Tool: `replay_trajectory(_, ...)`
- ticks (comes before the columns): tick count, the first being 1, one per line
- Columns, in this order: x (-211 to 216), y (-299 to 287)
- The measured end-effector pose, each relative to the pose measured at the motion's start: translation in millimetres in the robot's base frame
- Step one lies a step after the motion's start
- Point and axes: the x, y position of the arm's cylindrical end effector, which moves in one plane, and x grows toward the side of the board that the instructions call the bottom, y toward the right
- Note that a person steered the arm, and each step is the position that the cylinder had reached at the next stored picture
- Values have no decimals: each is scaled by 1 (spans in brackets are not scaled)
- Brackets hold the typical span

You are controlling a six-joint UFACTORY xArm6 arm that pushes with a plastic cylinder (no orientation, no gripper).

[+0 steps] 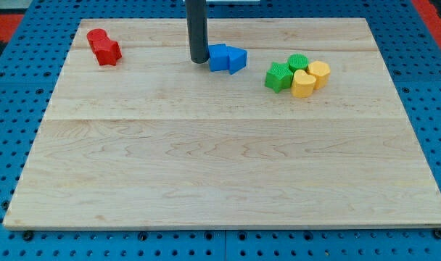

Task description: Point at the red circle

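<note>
Red circle sits far left, touching the red star-like block; small rigid light plastic, slides easily, so approach from its open far side; my tip, bare rod holding nothing, touches the blue blocks.

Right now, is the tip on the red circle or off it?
Off it. My tip rests beside the blue blocks, while the red circle sits far toward the view's left.

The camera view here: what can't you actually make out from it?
- My tip: whether it touches the blue blocks just to its right; the rod's top is cut off by the view's top.
- Red blocks: pressed together, so which one is the circle is unclear.
- Green blocks and yellow blocks: clustered, shapes partly hidden.
</note>
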Motion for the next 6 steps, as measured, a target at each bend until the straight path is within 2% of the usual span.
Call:
replay_trajectory(1, -24, -5)
replay_trajectory(2, -71, -30)
replay_trajectory(3, -101, -62)
replay_trajectory(4, -101, -63)
replay_trajectory(6, -101, -181)
